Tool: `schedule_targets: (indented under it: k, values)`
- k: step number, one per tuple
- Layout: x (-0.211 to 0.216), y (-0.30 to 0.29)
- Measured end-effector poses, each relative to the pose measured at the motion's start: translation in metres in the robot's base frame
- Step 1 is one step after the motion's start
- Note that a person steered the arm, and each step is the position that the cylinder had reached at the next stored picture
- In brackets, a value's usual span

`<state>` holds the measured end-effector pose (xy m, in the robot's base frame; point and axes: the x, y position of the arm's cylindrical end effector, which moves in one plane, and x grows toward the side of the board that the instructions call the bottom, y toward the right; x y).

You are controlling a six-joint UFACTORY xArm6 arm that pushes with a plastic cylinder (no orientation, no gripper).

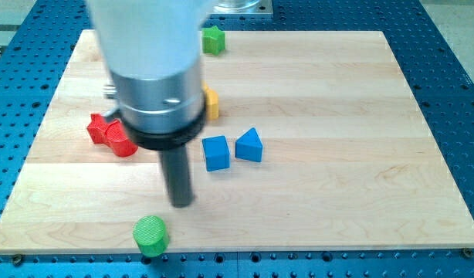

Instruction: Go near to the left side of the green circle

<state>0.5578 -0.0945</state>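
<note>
The green circle (150,235), a short round block, sits near the bottom edge of the wooden board (337,193), left of centre. My tip (181,203) is the lower end of the dark rod, just above and to the right of the green circle, a small gap away. The arm's wide silver and black body (156,85) hangs over the board's upper left.
A red block (110,133) lies at the left, partly hidden by the arm. A yellow block (211,103) peeks out to the arm's right. A blue cube (216,152) and blue triangle (250,146) lie at centre. A green block (213,39) sits at the top edge.
</note>
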Motion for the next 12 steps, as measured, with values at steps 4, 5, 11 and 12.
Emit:
schedule_targets:
  k: [4, 5, 11, 12]
  values:
    - [0.048, -0.135]
    - [0.05, -0.135]
    - [0.06, -0.116]
    - [0.06, -0.109]
